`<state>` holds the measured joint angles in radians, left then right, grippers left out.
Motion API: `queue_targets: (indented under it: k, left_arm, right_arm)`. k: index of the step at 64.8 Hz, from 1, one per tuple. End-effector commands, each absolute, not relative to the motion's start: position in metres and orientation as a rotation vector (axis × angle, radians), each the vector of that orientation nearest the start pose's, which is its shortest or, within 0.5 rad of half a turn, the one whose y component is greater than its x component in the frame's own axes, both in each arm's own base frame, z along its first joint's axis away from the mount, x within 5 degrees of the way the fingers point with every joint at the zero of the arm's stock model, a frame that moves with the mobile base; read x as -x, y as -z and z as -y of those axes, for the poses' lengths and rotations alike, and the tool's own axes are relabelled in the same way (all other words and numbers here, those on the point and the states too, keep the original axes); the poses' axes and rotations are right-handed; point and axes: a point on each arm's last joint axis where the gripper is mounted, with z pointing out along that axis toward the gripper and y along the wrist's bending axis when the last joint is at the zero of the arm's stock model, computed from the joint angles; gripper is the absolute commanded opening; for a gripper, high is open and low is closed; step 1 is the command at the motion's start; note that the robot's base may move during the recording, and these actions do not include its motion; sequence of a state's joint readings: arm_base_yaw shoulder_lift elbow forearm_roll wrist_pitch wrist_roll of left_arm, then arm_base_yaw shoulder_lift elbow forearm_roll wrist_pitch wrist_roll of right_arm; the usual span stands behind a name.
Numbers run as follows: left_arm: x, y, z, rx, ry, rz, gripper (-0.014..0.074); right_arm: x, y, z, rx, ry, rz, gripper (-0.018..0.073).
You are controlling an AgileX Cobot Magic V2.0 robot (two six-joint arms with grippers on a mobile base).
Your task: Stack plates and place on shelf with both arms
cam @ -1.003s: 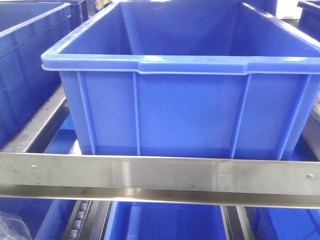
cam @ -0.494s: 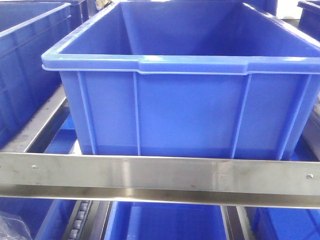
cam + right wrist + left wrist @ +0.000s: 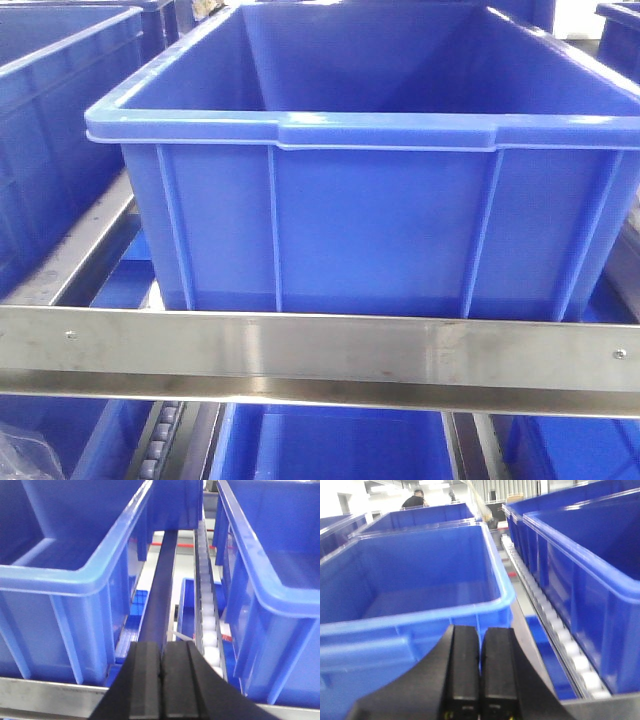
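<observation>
Front view: big blue bin (image 3: 370, 190) sits on the shelf (image 3: 320, 350), empty inside as far as visible, its near wall just behind the steel front rail w/ small screws near each end. A second blue bin (image 3: 50, 130) stands to its left, w/ a steel side rail between them. Below the front rail more blue bins on a lower level, plus a roller track (image 3: 160, 445) at lower left. No table in any view, so no table edges or corners to refer to.

Left wrist view: left gripper (image 3: 480, 672) is closed, black fingers pressed together w/ nothing between them. It hangs just in front of the rim of a blue bin (image 3: 415, 605). A white roller track (image 3: 555, 630) runs between that bin and the bin on the right. A person in dark top (image 3: 415, 500) shows far back, blurry.

Right wrist view: right gripper (image 3: 162, 680) also closed, fingers together, holding nothing. It sits over the gap between two blue bins, w/ a roller strip (image 3: 207, 600) and a dark rail (image 3: 162, 590) running away ahead of it.

Plates: not visible in any view; can't tell where they are.
</observation>
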<state>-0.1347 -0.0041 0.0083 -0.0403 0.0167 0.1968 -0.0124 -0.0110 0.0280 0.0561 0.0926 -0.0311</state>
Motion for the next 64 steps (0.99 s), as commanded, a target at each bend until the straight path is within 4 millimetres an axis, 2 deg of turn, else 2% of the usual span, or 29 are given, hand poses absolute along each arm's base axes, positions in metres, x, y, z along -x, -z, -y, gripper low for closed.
queue_targets:
  k: [1, 64]
  left_arm:
    - [-0.0535, -0.2131, 0.0069, -0.204, -0.023, -1.427, 0.0082]
    - [-0.0532, -0.2156, 0.0064, -0.196, -0.031, -1.400, 0.0082]
  right_arm:
    - [-0.0551, -0.2048, 0.0009, -0.025, 0.000, -1.483, 0.0054]
    - [-0.0551, -0.2048, 0.0009, -0.025, 0.000, -1.483, 0.0054]
